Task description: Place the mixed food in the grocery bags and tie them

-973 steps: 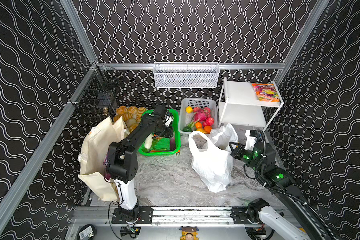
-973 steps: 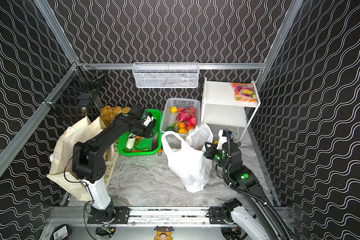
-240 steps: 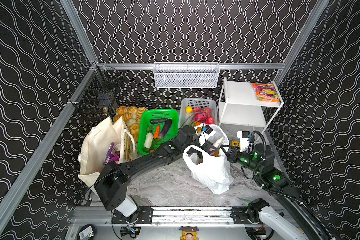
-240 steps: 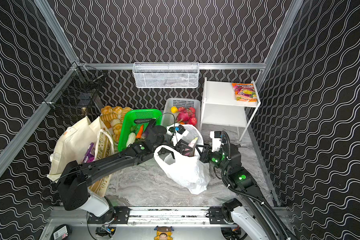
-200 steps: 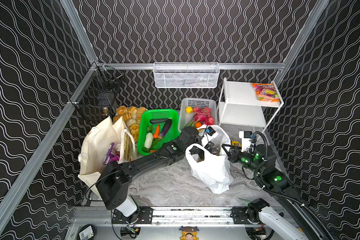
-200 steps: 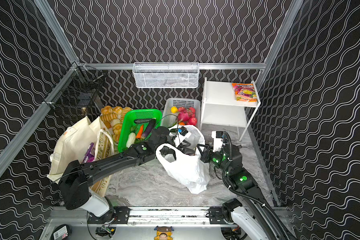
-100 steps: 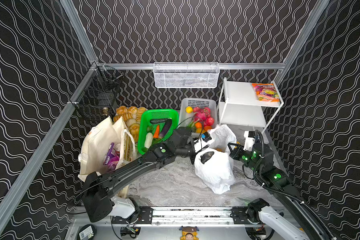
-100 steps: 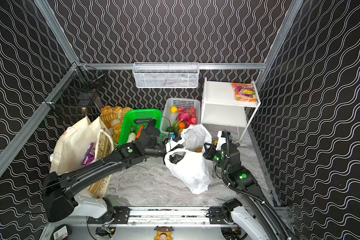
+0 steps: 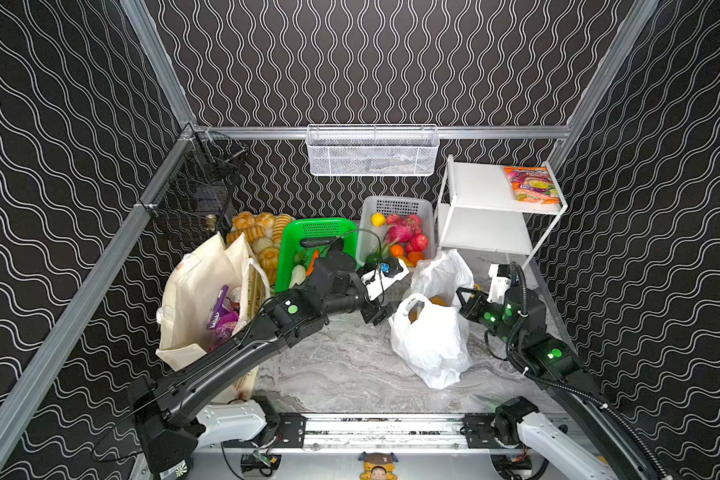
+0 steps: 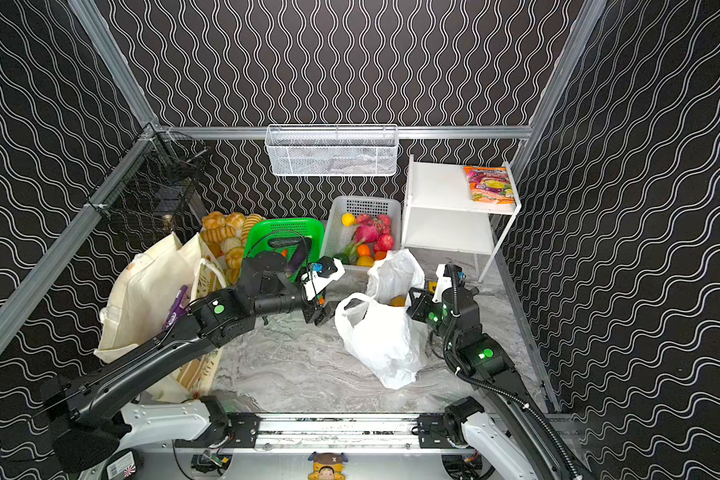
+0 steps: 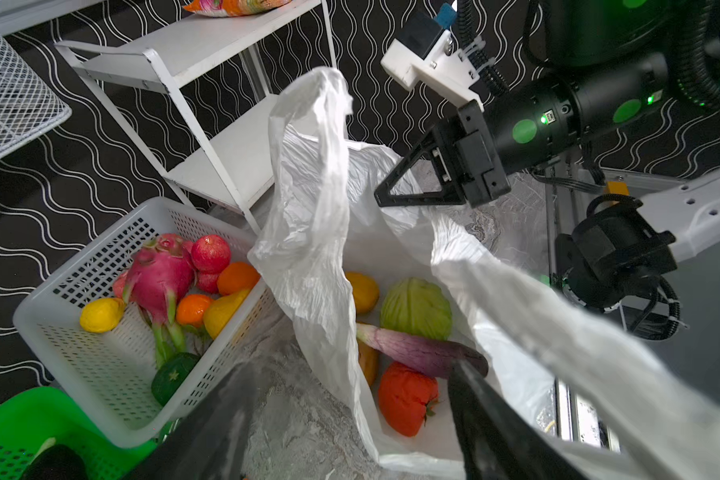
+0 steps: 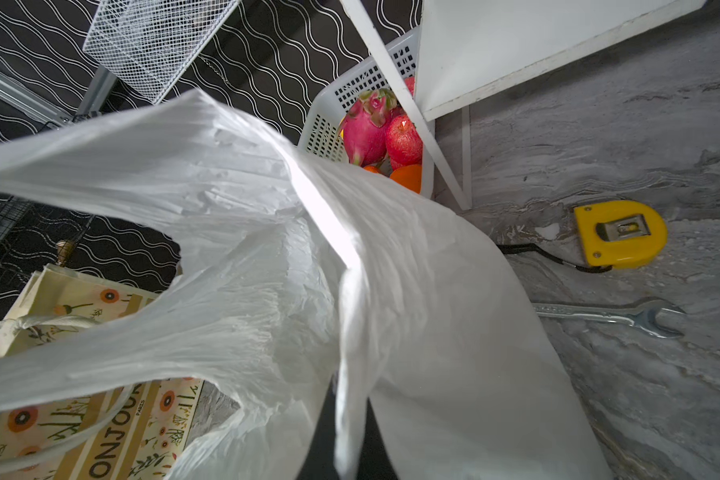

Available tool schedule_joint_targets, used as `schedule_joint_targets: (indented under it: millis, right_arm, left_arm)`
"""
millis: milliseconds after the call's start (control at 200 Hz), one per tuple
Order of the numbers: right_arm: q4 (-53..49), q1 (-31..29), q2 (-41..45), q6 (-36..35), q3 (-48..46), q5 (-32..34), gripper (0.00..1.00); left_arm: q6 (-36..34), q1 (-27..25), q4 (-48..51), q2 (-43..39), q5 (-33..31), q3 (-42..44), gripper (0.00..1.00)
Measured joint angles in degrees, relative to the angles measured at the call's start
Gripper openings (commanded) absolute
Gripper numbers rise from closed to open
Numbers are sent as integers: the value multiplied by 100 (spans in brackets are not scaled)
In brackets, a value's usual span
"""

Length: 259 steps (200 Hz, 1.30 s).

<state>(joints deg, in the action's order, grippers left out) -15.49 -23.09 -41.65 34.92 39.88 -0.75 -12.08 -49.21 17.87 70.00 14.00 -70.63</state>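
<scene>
Plastic bag (image 9: 429,345) beside left end effector (image 9: 380,313)

Both top views give you the whole cell from high above its front edge, looking down toward the back. Your left wrist camera looks closely into the crinkly white plastic carrier bag (image 11: 316,208). Your right wrist camera sits right against it. All four views share the white perforated plastic basket (image 9: 395,204).

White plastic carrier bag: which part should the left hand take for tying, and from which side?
Probably the near loop handle, from the left hand's own side, jaws across the strap. That loop arches up free just beside the open hand, while the right hand pinches the opposite rim and holds the plastic bag steady.
</scene>
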Motion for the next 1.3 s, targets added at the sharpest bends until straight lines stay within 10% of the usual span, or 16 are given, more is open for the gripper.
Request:
schedule_joint_targets:
  millis: [330,431,556,846,1297]
  right_arm:
    - [28,2,4,-48,24,-450,0]
    - [39,2,-50,-109,79,-599,0]
    - [33,4,-103,-153,136,-715,0]
    - [-129,7,-81,-560,673,-942,45]
    - [-789,-293,-365,-2391,1871,-2863,60]
  left_arm:
    - [142,2,-122,1078,168,-874,81]
    - [153,4,-197,1300,192,-1078,60]
    - [229,13,-238,1375,297,-1228,0]
    - [828,118,68,1408,146,-1827,0]
    - [1786,520,1016,2061,579,-2780,0]
